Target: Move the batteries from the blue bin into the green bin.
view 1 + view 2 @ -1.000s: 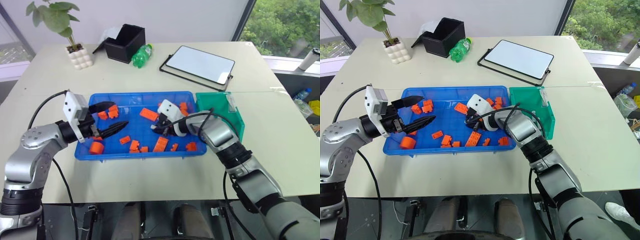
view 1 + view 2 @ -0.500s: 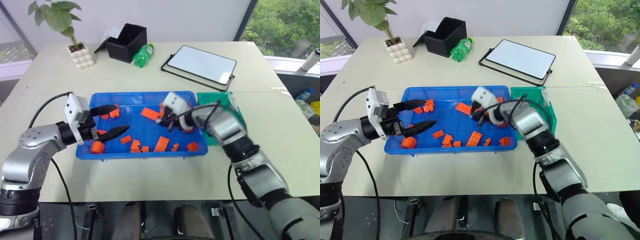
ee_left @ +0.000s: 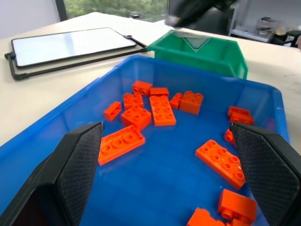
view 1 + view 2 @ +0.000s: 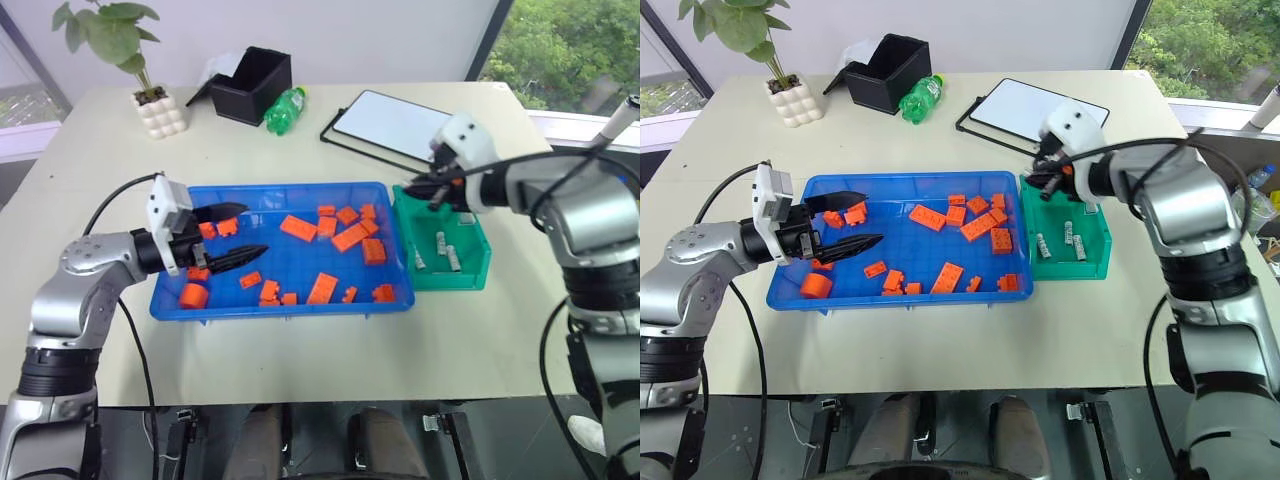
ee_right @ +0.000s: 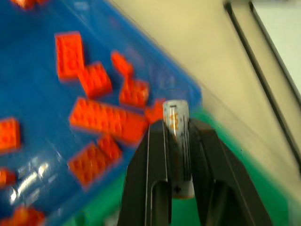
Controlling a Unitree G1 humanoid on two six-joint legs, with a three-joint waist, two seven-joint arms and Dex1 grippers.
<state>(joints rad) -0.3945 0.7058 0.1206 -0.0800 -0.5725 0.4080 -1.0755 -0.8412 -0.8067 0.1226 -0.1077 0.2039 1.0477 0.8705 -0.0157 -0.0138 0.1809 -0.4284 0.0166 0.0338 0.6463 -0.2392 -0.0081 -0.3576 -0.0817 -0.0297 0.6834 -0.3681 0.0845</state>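
1. Head views: the right gripper [image 4: 437, 187] hangs over the far-left corner of the green bin [image 4: 470, 268]; three batteries [image 4: 1061, 241] lie inside, below and nearer than it. The left gripper [image 4: 858, 219] hovers over the blue bin [image 4: 262, 305] with its jaws spread wide and empty.
2. Left wrist view: orange blocks [image 3: 162, 110] lie ahead, between its fingers [image 3: 77, 162].
3. Right wrist view: nearly closed fingers [image 5: 149, 167] pinch one battery [image 5: 178, 147].

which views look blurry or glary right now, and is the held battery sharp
Right wrist view: the battery between the right gripper fingers is fairly sharp, orange blocks behind smeared. Left wrist view: crisp blocks, blurred right gripper. Left eye view: white glare on the tablet.
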